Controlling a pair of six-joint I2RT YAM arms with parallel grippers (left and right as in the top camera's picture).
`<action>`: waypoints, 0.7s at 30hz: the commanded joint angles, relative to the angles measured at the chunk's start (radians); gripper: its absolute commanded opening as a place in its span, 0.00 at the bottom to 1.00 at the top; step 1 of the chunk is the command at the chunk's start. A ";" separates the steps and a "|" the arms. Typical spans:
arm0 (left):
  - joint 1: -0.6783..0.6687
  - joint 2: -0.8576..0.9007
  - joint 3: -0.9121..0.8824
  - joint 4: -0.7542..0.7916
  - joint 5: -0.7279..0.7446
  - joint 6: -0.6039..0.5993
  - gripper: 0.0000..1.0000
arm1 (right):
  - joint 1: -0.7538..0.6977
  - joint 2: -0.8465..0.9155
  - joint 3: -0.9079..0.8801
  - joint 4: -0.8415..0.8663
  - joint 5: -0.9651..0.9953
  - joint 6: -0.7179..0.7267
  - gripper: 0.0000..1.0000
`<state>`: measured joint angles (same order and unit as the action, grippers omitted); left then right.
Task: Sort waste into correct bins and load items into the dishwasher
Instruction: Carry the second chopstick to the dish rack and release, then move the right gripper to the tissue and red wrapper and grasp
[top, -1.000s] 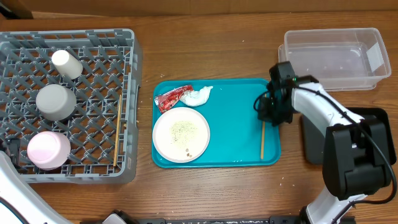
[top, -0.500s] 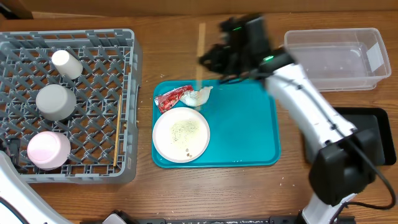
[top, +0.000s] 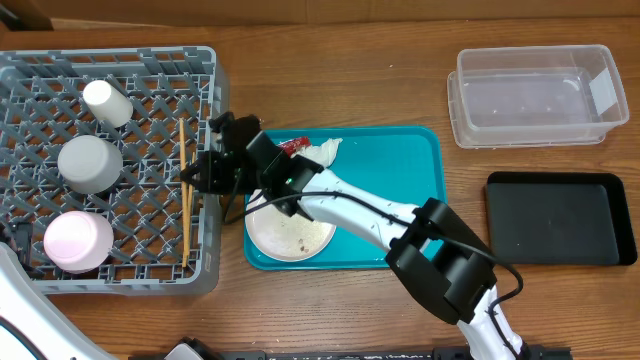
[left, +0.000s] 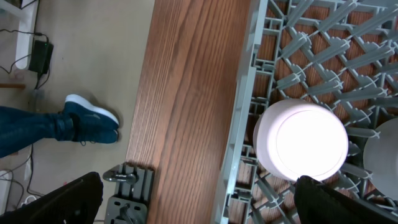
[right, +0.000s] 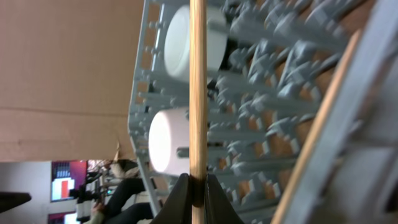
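Well, overhead: right gripper (top: 200, 172) hangs over the grey lattice rack (top: 120, 55), with a thin wooden chopstick (top: 183, 145) at its tip above the grid. A round white plate (top: 290, 232) sits on the teal tray (top: 400, 200).
Left wrist: left gripper (left: 199, 202), jaws spread wide, over the wood-grain counter (left: 186, 93) beside the rack. A pale round bowl (left: 301, 140) stands on the grid.
Right wrist: jaws pinching the smooth, straight chopstick. A second chopstick (right: 317, 124) lies along the rack wall.

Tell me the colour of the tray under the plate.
The tray is teal, clearest in the overhead view.

No legible text in any view; white label (top: 603, 93) on the clear tub (top: 530, 58) unreadable.
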<state>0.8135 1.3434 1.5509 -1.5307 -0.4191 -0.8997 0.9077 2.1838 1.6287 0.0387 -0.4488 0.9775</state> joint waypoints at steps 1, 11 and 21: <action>0.006 0.003 0.003 -0.002 -0.002 -0.021 1.00 | 0.014 -0.018 0.008 0.018 0.012 0.049 0.04; 0.006 0.003 0.003 -0.002 -0.002 -0.021 1.00 | 0.014 -0.018 0.008 -0.074 0.103 0.040 0.46; 0.006 0.003 0.003 -0.002 -0.002 -0.021 1.00 | -0.085 -0.164 0.009 -0.195 0.116 -0.110 0.47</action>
<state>0.8135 1.3434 1.5509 -1.5311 -0.4191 -0.8997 0.8791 2.1536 1.6283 -0.1307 -0.3626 0.9474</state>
